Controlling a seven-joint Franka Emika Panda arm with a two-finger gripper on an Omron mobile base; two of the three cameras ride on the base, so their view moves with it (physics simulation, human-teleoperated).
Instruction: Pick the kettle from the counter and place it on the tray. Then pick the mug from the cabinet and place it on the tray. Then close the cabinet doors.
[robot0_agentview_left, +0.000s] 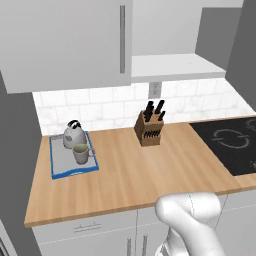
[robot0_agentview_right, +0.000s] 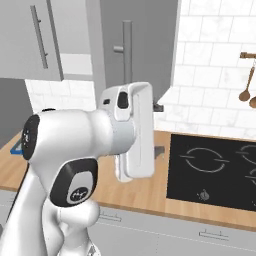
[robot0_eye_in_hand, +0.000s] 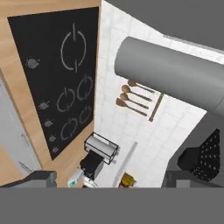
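With my gripper's 2 fingers spread wide and holding nothing, and the squat silver kettle and grey-beige mug already on the blue-rimmed grey tray, I judge I should push only the right light-grey cabinet door flat by its outer edge.

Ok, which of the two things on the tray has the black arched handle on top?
The kettle, the silver dome at the back of the blue-rimmed tray. The mug in front of it is an open cylinder with a side handle.
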